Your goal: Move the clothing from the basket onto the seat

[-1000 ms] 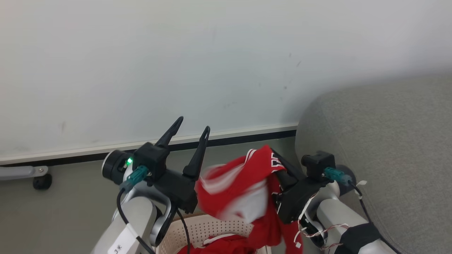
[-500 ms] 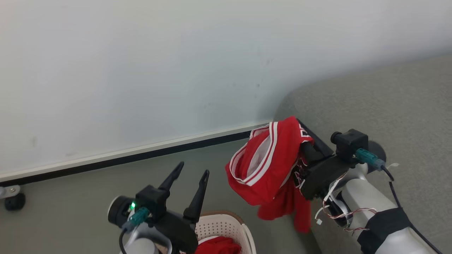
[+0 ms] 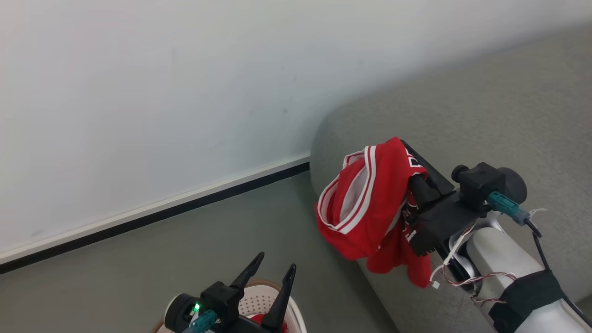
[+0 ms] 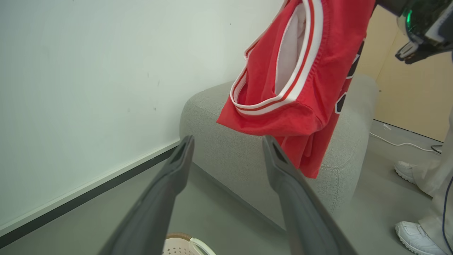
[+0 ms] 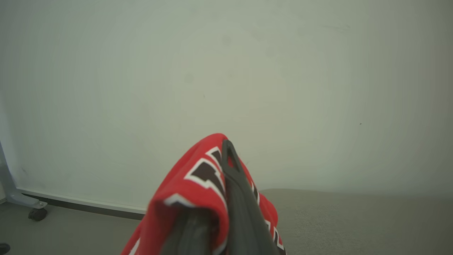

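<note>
My right gripper [image 3: 405, 146] is shut on a bright red garment [image 3: 370, 203] with white stripe trim and dark lettering. It hangs in the air over the near corner of the light grey seat [image 3: 485, 106]. In the right wrist view the red fabric [image 5: 191, 198] drapes over one finger of that gripper [image 5: 223, 148]. My left gripper [image 3: 276, 260] stands open and holds nothing, just above the cream basket [image 3: 296, 311], where a bit of red clothing [image 3: 262, 319] shows. In the left wrist view this gripper [image 4: 228, 139] points at the hanging garment [image 4: 293, 81] and the seat [image 4: 226, 148].
A white wall [image 3: 185, 92] with a dark baseboard [image 3: 162, 215] runs behind the grey floor. A person's white shoes [image 4: 407, 170] and a white cable [image 4: 400, 143] lie beyond the seat, near a wooden panel [image 4: 414, 88]. A caster [image 5: 37, 214] stands by the wall.
The head camera has swung right. My right gripper has carried the red garment from above the basket to the seat's corner. The left gripper stays open by the basket.
</note>
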`<state>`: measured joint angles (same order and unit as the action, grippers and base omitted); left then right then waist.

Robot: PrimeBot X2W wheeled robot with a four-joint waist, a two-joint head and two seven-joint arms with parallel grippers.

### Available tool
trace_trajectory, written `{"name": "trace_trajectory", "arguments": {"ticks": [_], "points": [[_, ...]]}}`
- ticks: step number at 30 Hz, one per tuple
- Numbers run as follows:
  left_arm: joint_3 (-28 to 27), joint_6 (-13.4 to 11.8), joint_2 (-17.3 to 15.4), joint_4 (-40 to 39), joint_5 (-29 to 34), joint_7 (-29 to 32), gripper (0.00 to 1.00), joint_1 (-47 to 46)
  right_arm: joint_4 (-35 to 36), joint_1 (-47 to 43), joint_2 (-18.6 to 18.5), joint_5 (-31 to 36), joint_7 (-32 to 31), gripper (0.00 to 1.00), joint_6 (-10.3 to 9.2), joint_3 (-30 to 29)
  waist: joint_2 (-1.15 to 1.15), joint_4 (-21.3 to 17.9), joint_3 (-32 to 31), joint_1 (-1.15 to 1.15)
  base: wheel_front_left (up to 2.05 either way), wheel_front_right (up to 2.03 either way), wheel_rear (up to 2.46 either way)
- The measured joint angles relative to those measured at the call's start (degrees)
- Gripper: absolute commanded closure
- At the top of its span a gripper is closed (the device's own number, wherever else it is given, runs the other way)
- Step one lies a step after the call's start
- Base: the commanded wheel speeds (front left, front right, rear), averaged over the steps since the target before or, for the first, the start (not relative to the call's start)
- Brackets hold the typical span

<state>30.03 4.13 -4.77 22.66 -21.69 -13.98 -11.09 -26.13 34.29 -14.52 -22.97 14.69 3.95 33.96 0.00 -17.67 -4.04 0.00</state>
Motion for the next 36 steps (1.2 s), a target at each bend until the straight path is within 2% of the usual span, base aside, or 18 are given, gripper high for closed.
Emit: {"name": "trace_trajectory", "arguments": {"ticks": [17, 27, 36], "points": [[2.4, 0.5, 1.0, -2.6, 0.3, -0.3, 0.0, 1.2, 5.7, -2.3, -4.9, 0.8, 0.0, 1.0, -0.87, -1.8, 0.0, -10.4, 2.4, 0.0, 0.0, 0.0, 0.0], [3.0, 0.5, 1.1, -3.8, 1.5, -0.3, 0.0, 0.6, 5.3, -0.5, -5.3, 0.1, -0.6, 1.0, -0.56, -3.2, 0.0, -11.7, 6.3, 0.0, 0.0, 0.0, 0.0], [1.8, 0.4, -0.8, -6.3, 3.2, -0.2, 0.0, -5.1, 0.4, 15.4, -4.6, -3.2, -2.3, 1.0, 0.35, -8.1, 0.0, -10.4, 12.1, 0.01, 0.0, 0.0, 0.0]]}}
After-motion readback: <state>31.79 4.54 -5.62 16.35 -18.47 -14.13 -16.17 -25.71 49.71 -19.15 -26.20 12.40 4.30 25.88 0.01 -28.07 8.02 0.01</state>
